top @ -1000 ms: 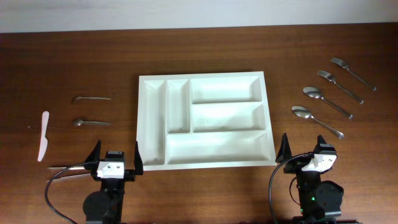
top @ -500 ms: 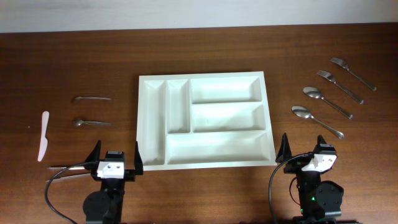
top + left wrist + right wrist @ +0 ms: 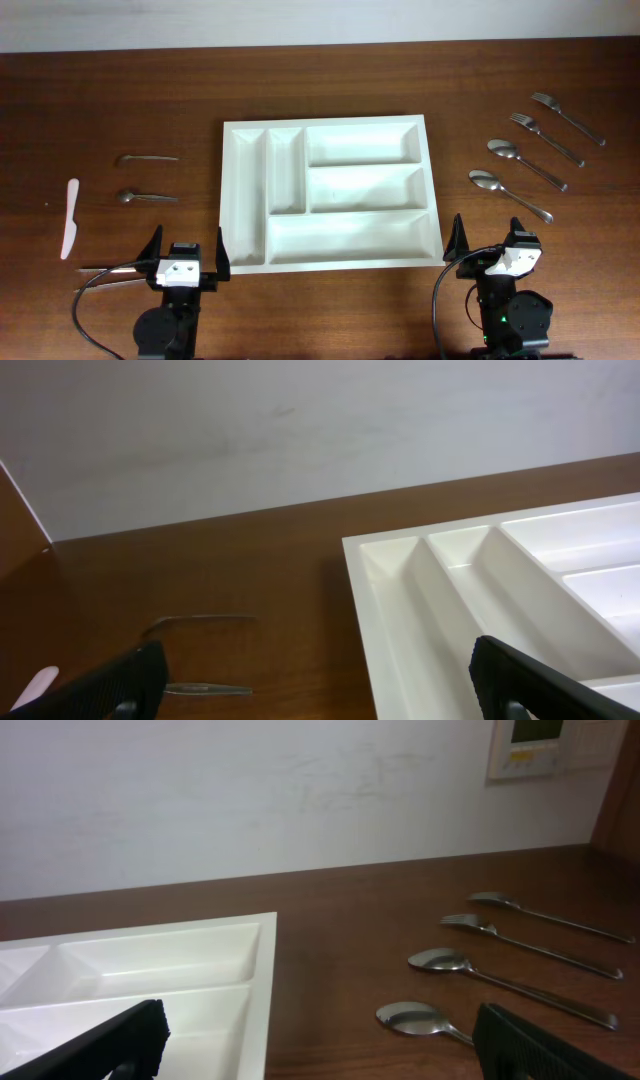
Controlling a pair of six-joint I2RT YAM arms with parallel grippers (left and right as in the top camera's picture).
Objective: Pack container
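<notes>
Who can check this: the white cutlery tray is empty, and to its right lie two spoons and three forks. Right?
Not quite: the overhead view shows only two forks there, the far fork and the near fork. The white cutlery tray is empty, and the far spoon and near spoon lie to its right.

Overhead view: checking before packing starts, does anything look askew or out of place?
Nothing spilled or damaged; the large white plastic cutlery tray sits empty. Only a thin metal utensil stands out, lying partly hidden beside the left gripper.
</notes>
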